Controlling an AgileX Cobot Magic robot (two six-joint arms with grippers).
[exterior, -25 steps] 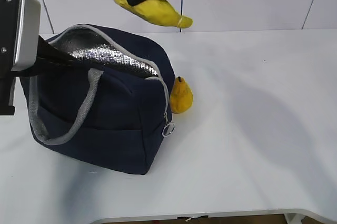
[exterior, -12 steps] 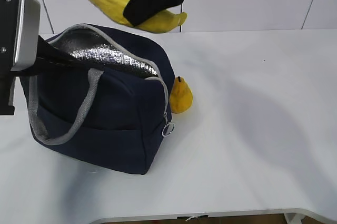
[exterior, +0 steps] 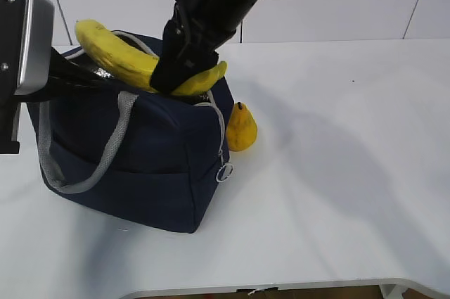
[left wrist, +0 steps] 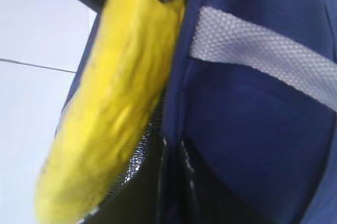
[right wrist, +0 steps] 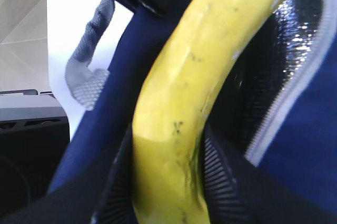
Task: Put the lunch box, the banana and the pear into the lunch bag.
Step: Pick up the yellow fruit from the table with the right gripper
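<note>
While the right gripper (exterior: 184, 72) stayed clamped on the banana (exterior: 119, 58) over the lunch bag (exterior: 155, 165), its mouth was partly hidden; left fingers together at nine o'clock; pear (exterior: 242, 128) at three o'clock.

Banana (exterior: 123, 60) across open navy lunch bag (exterior: 148, 165) top; pear (exterior: 242, 127) beside bag.

white table (exterior: 351, 193) under scene; pale panelled wall (exterior: 337, 0) behind with dark seams.
</note>
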